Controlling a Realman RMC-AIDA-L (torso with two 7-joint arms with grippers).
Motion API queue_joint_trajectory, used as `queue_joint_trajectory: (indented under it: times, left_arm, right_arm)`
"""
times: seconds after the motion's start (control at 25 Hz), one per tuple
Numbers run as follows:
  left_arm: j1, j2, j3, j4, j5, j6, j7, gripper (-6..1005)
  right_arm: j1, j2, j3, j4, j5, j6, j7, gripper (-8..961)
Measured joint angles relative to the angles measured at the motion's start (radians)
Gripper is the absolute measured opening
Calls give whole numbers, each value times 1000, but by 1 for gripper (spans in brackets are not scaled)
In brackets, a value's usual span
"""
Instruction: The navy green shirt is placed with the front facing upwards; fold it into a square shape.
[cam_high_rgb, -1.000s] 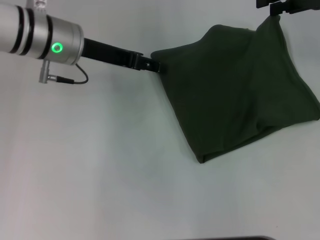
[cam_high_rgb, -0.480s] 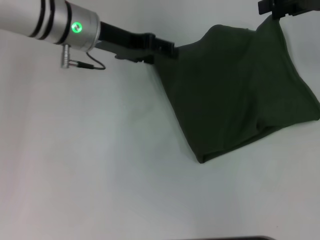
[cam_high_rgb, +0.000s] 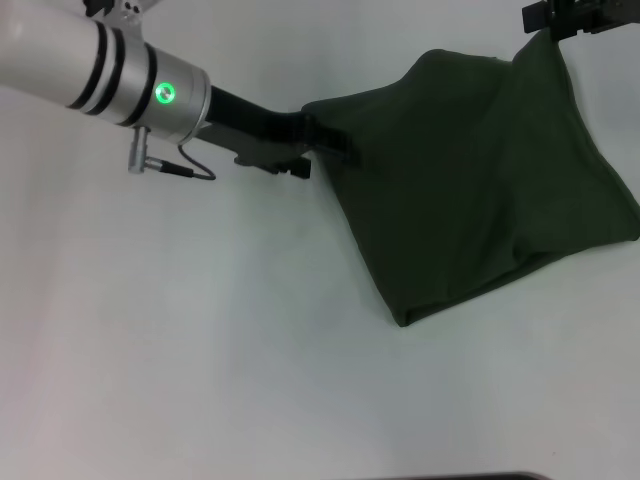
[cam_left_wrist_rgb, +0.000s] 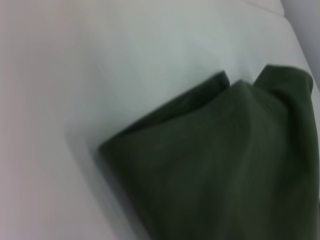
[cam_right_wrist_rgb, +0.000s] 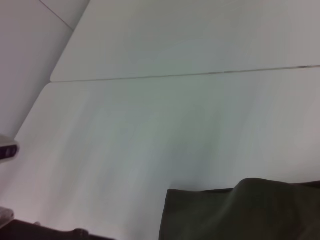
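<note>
The navy green shirt (cam_high_rgb: 480, 180) lies folded on the white table at the right of the head view. It is a plain dark olive shape, and its lettering, collar and tag are hidden. My left gripper (cam_high_rgb: 325, 138) is at the shirt's near-left corner and open, low over the table. My right gripper (cam_high_rgb: 548, 22) is at the top right edge of the view, part open above the shirt's far corner. The shirt also shows in the left wrist view (cam_left_wrist_rgb: 225, 165) and the right wrist view (cam_right_wrist_rgb: 240, 210).
The white table (cam_high_rgb: 200, 330) spreads to the left of and in front of the shirt. My left arm's silver forearm (cam_high_rgb: 110, 75) reaches in from the upper left. A seam in the table (cam_right_wrist_rgb: 200, 75) runs behind the shirt.
My left gripper swung up and right half a second ago. It has now come back down. The right gripper has stayed put.
</note>
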Motion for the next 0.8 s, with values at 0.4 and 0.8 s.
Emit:
queue_joint_trajectory:
  times: [0.4,0.8]
  left_arm:
    - [34,-33,1,-21,1,3,-20,783]
    - [11,-88,-1,-43,-6,-61,-19,784]
  right_arm:
    - [3,0,-2,0,-1,27,-11,599]
    - [2,8,-31,2,-4,51,-25,600]
